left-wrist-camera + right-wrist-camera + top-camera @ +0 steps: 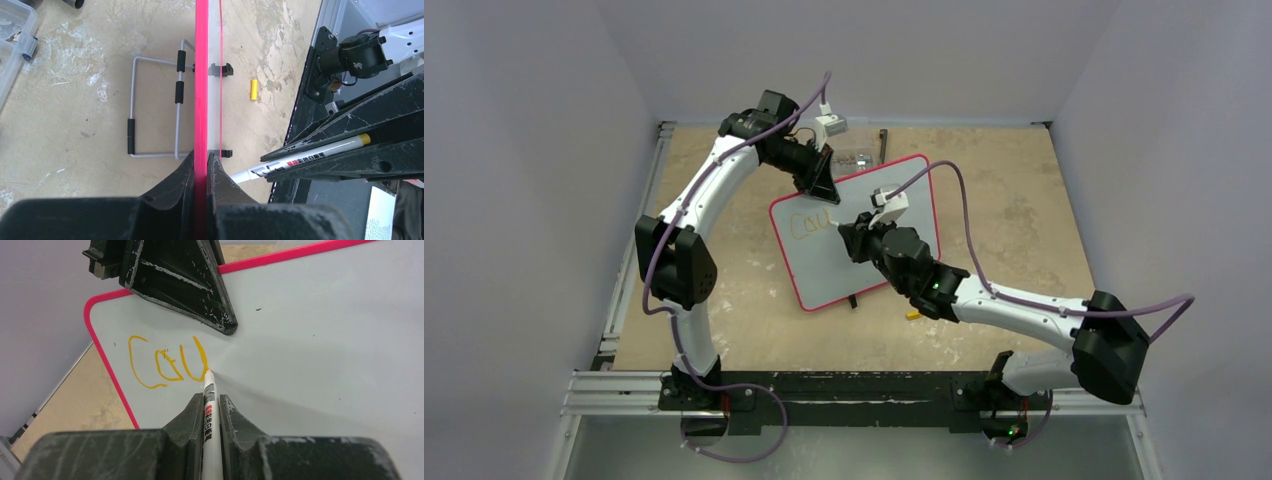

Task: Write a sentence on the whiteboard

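The whiteboard (864, 250) with its red-pink rim stands tilted on a wire stand at mid-table. My left gripper (822, 185) is shut on its top edge; in the left wrist view the rim (201, 75) runs edge-on between the jaws (201, 162). My right gripper (212, 402) is shut on a white marker (210, 405), whose tip touches the board face (310, 330). The sentence (167, 362) so reads "Cou" in orange-yellow near the board's upper left corner (806, 224). The marker (300, 162) also shows in the left wrist view.
A wire stand (155, 107) props the board from behind. A small yellow marker cap (254, 89) lies on the table near the board's lower edge, also seen from above (913, 314). A clear plastic box (12, 40) sits at the table's far side.
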`<action>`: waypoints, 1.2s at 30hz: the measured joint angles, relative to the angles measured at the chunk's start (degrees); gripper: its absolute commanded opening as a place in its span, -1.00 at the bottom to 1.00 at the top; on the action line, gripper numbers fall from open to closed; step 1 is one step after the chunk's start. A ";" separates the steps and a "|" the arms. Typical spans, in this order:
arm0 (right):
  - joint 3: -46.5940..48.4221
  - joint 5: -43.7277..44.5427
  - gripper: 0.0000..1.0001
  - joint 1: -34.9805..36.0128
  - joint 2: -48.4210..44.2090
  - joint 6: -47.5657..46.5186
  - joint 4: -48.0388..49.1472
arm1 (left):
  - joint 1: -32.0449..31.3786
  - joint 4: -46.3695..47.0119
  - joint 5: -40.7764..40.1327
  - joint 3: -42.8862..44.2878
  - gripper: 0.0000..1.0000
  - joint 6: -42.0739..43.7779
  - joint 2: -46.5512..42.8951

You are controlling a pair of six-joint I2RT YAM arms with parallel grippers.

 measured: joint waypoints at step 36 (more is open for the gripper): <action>14.36 3.02 -1.00 -0.72 -6.29 3.85 -21.55 | -0.26 2.43 -0.48 -1.70 -1.00 -2.58 -1.60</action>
